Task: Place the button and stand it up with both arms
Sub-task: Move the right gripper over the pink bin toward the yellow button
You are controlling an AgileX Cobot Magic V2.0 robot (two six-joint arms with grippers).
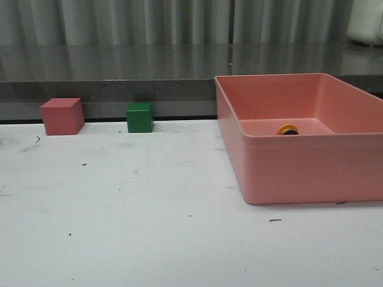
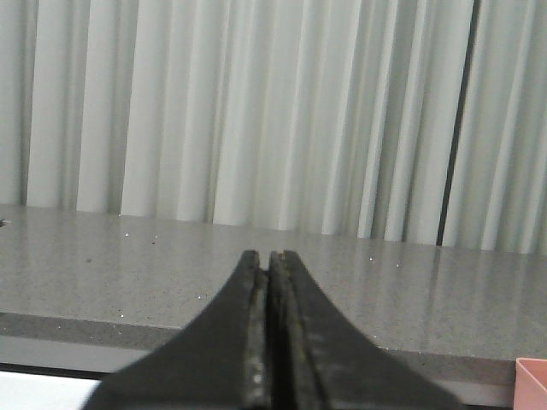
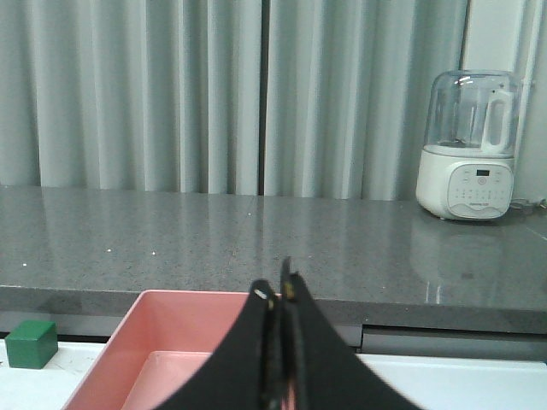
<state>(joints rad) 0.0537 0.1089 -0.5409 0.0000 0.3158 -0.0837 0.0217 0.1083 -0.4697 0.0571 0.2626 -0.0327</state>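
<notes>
The button [image 1: 288,130] lies inside the pink bin [image 1: 281,173] at the right of the table; only its yellow cap and a bit of black show over the bin's front wall. Neither arm appears in the front view. My left gripper [image 2: 269,256] is shut with nothing between its fingers, held high and facing the grey counter and curtain. My right gripper [image 3: 278,286] is also shut and empty, above the pink bin [image 3: 128,342], which shows to the left of its fingers.
A pink cube [image 1: 61,116] and a green cube [image 1: 140,118] stand at the table's back edge on the left. The green cube [image 3: 31,343] also shows in the right wrist view. A white blender [image 3: 468,145] stands on the grey counter behind.
</notes>
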